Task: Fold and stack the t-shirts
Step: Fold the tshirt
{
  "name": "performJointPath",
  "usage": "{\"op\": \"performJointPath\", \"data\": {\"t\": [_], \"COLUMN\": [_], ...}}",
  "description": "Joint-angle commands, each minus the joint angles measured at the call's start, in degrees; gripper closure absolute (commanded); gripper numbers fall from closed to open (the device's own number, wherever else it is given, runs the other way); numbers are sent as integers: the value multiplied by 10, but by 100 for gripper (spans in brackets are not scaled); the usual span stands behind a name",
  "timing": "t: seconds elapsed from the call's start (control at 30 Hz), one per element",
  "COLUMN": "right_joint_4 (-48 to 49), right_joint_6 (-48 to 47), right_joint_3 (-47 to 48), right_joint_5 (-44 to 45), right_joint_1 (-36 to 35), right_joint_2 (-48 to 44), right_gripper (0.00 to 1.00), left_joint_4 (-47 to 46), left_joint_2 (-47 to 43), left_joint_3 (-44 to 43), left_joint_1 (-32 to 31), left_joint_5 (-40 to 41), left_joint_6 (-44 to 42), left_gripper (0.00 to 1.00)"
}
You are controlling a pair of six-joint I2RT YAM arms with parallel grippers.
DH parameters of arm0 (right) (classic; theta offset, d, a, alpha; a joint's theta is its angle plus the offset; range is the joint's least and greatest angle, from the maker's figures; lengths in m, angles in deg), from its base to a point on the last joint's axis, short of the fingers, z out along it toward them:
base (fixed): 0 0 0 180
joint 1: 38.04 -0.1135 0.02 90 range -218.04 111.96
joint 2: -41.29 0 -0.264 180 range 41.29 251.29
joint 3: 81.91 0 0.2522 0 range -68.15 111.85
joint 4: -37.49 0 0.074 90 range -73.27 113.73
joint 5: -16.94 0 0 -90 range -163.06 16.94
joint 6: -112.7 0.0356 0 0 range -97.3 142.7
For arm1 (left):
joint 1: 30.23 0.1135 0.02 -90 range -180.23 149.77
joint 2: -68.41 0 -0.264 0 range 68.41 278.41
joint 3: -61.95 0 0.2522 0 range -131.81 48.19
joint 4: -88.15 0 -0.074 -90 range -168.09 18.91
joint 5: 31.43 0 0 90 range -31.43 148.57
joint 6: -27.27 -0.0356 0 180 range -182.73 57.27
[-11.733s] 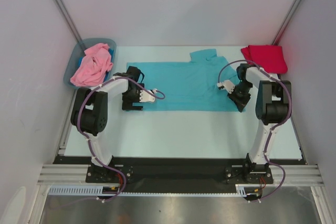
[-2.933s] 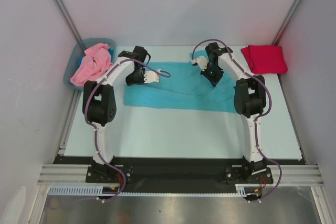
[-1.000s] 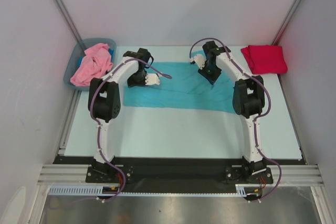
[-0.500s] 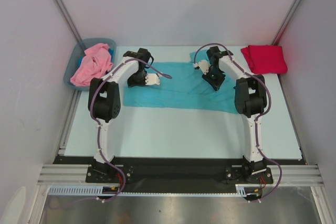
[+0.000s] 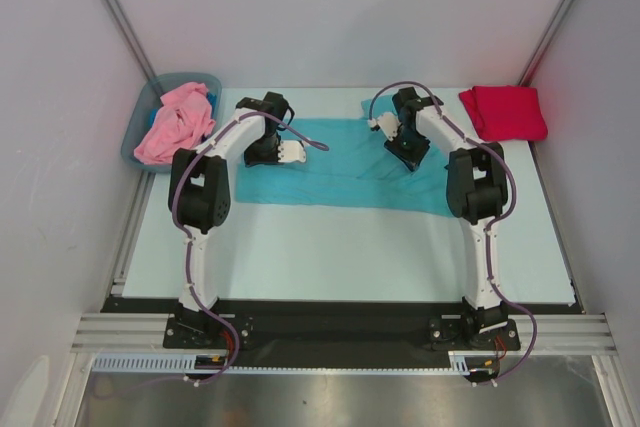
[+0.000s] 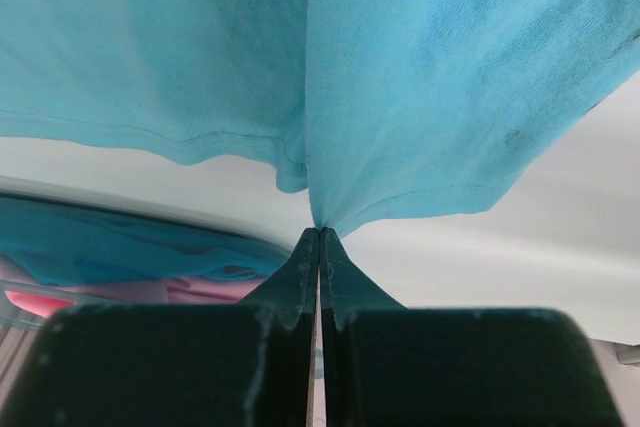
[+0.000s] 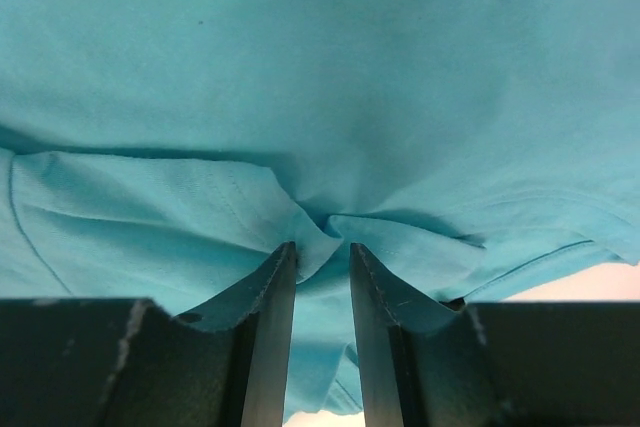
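The teal shirt (image 5: 340, 162) lies spread on the desk (image 5: 340, 247) under and between the 2 pincers, which reach only to its middle. I judge this to be a lengthwise fold, with each pincer taking 1 end of the same edge so the doubled layer lands square. The left pincer (image 6: 318, 232) is clamped tight on a corner of the hem. The cloth fans out ahead of its tips and hangs clear of the pale desk below, so that end looks lifted rather than laid. The right pincer (image 7: 318, 247) has its jaws a little apart, with a pucker of cloth sitting at the tips. Whether it is nipped or loose I cannot tell, though the gap hints at a grip about to close. The red shirt (image 5: 503, 112) lies folded well to the right of the right pincer, probably as the base of the stack. The pink shirt (image 5: 175, 122) lies crumpled in the bin (image 5: 185, 77) left of the left pincer, not yet folded. Only the top view shows all 3 shirts and the teal shirt's outline. Only the wrist views show the jaws, the pinched corner and the doubled layers, which the arms hide from above.
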Motion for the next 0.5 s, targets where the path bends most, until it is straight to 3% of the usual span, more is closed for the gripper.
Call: {"op": "performJointPath", "data": {"t": [0.0, 0.13, 0.23, 0.27, 0.3, 0.47], "right_joint_4": [16, 16, 15, 16, 16, 14], "right_joint_6": [14, 18, 23, 21, 21, 19], "right_joint_3": [19, 5, -3, -5, -5, 2], "right_joint_5": [18, 16, 8, 5, 4, 2], "right_joint_1": [6, 12, 16, 17, 17, 20], "right_joint_2": [-34, -31, -30, -30, -30, -30], "right_gripper": [66, 67, 81, 97, 100, 100], "left_joint_4": [2, 2, 2, 2, 2, 2], "left_joint_2": [-7, -6, -6, -6, -6, -7], "left_joint_3": [-6, -5, -5, -5, -5, -4], "left_joint_1": [-4, -4, -4, -4, -4, -4], "left_joint_5": [-11, -11, -11, -12, -12, -14], "left_joint_6": [6, 6, 6, 6, 6, 5], "left_gripper": [100, 100, 100, 100, 100, 99]}}
